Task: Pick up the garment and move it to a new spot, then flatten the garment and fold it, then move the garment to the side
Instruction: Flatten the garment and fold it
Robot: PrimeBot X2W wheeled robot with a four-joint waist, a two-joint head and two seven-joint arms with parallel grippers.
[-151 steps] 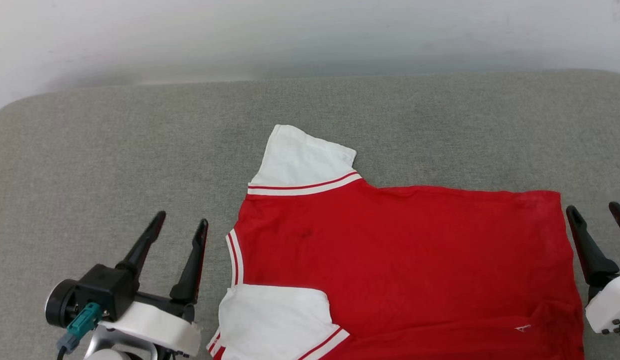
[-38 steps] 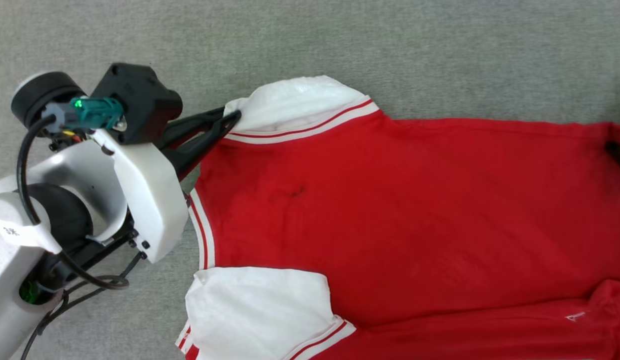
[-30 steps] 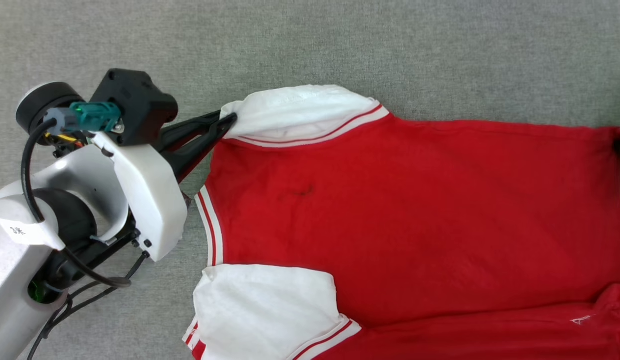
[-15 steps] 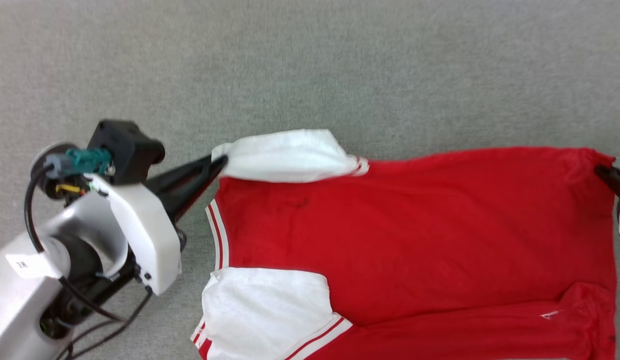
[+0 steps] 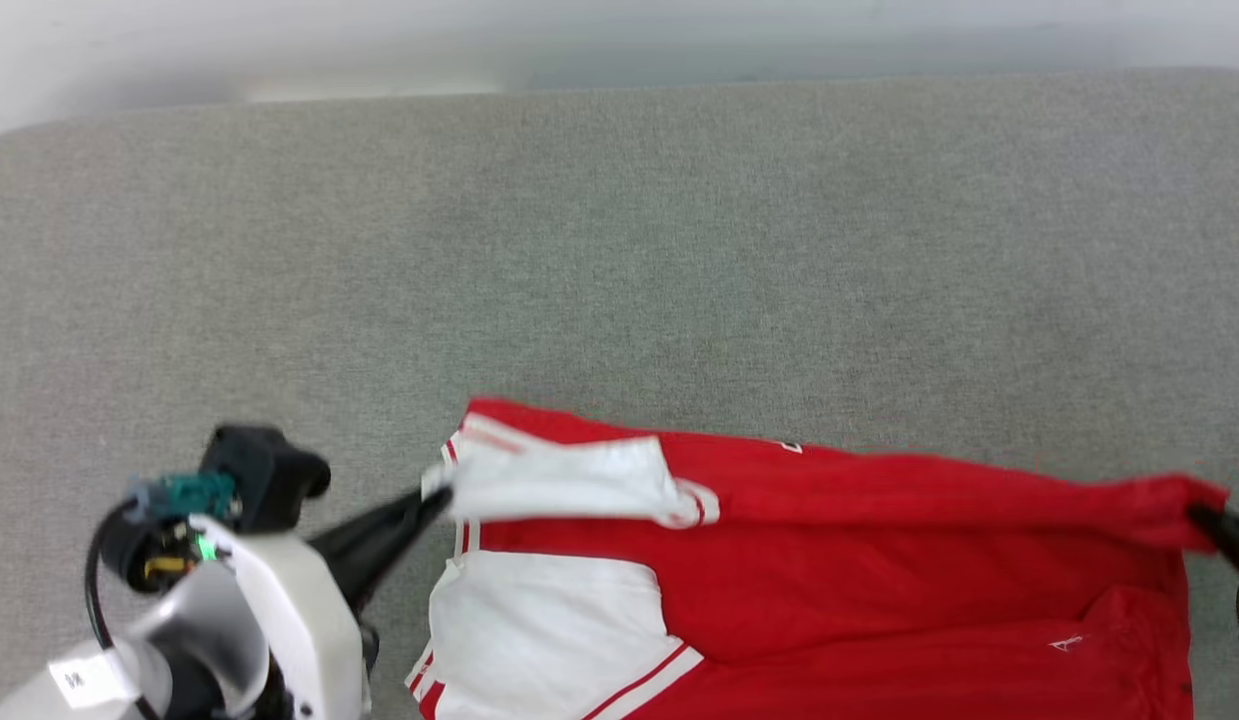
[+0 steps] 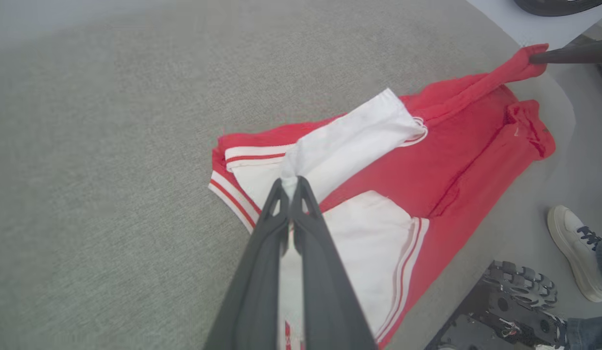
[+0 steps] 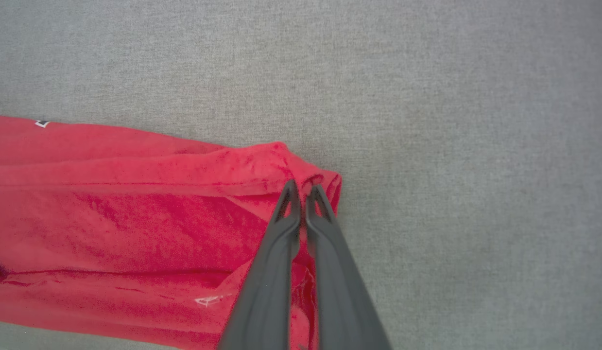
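Looks like a red jersey tee [image 5: 879, 560] with white short sleeves and red-and-white striped trim. Lies sideways on the grey cloth surface [image 5: 619, 250], neck left, hem right. Half folded already: raised along the far edge, far sleeve flopped over the red body, near sleeve flat.

Nothing here can be read. A white sticker [image 5: 74, 680] on the left forearm [image 5: 279, 620] carries dark marks too blurred to make out. A small white emblem [image 7: 207, 301] on the red garment [image 7: 111, 218] is too small to read.
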